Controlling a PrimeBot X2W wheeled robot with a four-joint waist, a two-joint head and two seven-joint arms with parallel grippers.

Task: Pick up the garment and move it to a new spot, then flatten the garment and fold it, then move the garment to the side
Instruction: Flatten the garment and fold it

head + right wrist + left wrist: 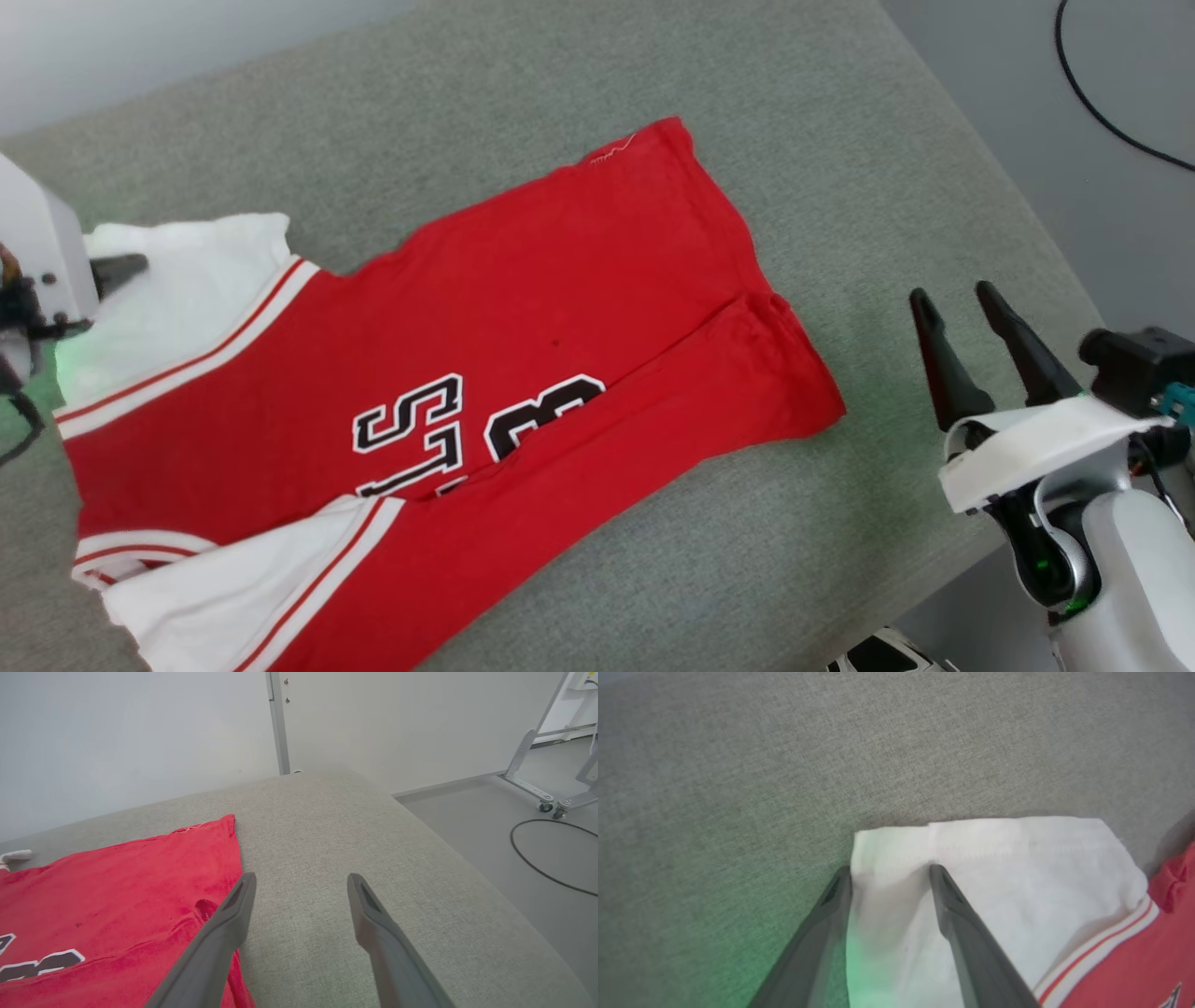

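While right claw (302,877) gapes, left claw (889,869), spread, seemingly straddles garment's (523,308) soft white sleeve (1017,882).

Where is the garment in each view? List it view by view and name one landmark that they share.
Head view: the garment lies across the centre and lower left.
Left wrist view: its white sleeve sits low, from centre to right; its red body is in the lower right corner.
Right wrist view: the red body covers the lower left.
Shared landmark: the grey fabric surface under it.
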